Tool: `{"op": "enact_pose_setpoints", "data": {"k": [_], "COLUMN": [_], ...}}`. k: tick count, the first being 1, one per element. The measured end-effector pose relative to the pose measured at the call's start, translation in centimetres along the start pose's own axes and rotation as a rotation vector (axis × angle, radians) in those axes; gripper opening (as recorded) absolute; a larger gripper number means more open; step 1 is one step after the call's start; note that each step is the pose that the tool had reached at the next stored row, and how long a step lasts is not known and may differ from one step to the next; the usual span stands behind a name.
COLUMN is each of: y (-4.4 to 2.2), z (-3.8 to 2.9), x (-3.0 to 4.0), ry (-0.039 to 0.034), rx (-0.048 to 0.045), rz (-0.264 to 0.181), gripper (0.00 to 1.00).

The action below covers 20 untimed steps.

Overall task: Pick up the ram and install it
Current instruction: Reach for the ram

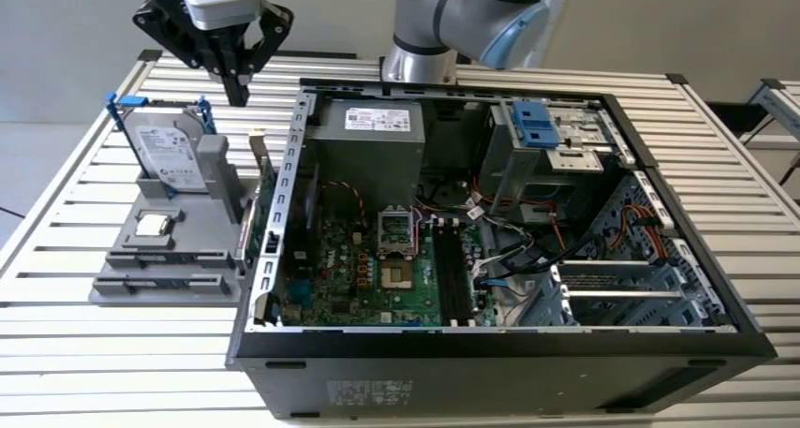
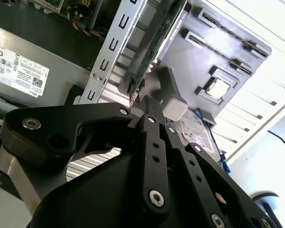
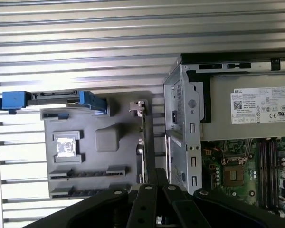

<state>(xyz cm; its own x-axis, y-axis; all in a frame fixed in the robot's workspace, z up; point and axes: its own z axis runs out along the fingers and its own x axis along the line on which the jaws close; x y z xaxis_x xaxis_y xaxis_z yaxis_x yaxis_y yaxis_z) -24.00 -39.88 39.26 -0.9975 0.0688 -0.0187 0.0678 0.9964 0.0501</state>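
- The hand (image 1: 235, 93) hangs above the table (image 1: 88, 353), its fingers drawn together with nothing between them.
- The ram (image 3: 144, 137) stands on its long edge in a slot of the gray holder (image 3: 109, 156), at the end away from the hard drive.
- It is probably light, stiff, thin and brittle. Pinch its flat faces mid-length by the exposed top edge, avoiding the chips and contacts.
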Motion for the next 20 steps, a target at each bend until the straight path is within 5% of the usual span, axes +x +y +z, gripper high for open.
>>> {"op": "enact_pose_setpoints", "data": {"k": [11, 20], "y": [-0.06, -0.15], "z": [-0.02, -0.05], "x": [0.84, 2.17], "ry": [0.0001, 0.0001], "rx": [0.0001, 0.0], "rz": [0.0, -0.002], "gripper": [0.0, 0.0]}}
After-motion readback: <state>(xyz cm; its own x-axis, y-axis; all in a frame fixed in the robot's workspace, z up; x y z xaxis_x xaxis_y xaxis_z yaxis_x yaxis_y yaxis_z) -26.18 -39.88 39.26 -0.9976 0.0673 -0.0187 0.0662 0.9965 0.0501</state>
